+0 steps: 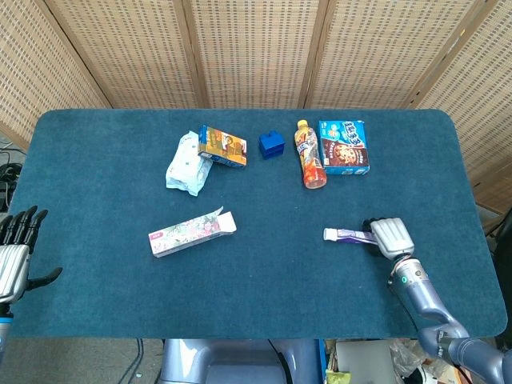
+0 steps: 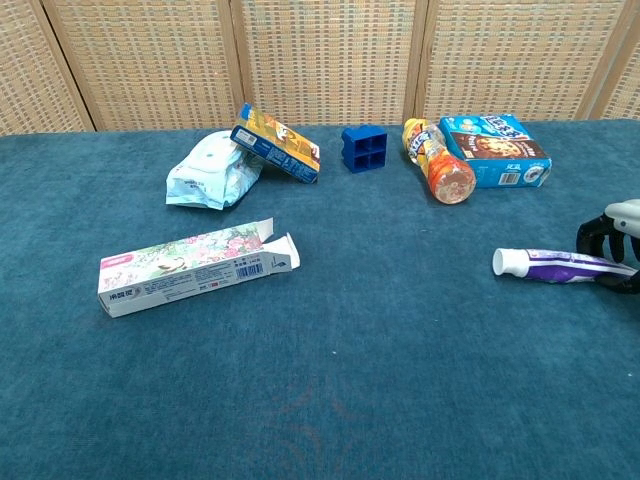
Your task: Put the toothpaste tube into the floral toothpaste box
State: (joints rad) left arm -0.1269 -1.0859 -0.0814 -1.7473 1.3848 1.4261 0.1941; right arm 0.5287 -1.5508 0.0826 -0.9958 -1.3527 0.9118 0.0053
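The white and purple toothpaste tube (image 1: pixel 346 235) (image 2: pixel 560 265) lies on the blue table at the right, with its cap pointing left. My right hand (image 1: pixel 387 237) (image 2: pixel 612 228) covers the tube's tail end, with dark fingers curled on both sides of it. The floral toothpaste box (image 1: pixel 190 233) (image 2: pixel 190 268) lies flat at the left of centre. Its flap end is open and faces right, towards the tube. My left hand (image 1: pixel 14 254) hangs off the table's near left corner with its fingers spread and nothing in it; the chest view does not show it.
Along the far side lie a wet-wipes pack (image 1: pixel 185 165) with an orange and blue box (image 1: pixel 222 147) leaning on it, a blue block (image 1: pixel 272 144), a toppled orange bottle (image 1: pixel 310 156) and a blue cookie box (image 1: pixel 344 147). The table's right edge is close to my right hand.
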